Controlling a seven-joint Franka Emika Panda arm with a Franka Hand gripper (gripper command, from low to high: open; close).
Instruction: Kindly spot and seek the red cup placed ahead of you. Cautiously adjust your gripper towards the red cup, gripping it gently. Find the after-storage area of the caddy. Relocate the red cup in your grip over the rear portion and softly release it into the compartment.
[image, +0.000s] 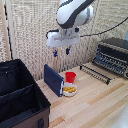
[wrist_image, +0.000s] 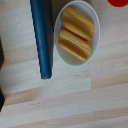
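The red cup (image: 70, 77) stands upright on the wooden table, behind the white bowl and beside the dark blue box. In the wrist view only an edge of the cup (wrist_image: 119, 2) shows at a corner. My gripper (image: 61, 51) hangs high above the table, over the blue box and a little toward the exterior view's left of the cup. Its fingers are apart and empty. The black caddy (image: 20, 97) stands at the exterior view's lower left, with its inner divider visible.
A dark blue flat box (image: 53, 79) (wrist_image: 42, 37) stands on edge between caddy and cup. A white bowl with yellow food (image: 69, 90) (wrist_image: 76, 32) sits in front of the cup. A toaster oven (image: 112, 55) with a pulled-out rack (image: 95, 72) stands at the exterior view's right.
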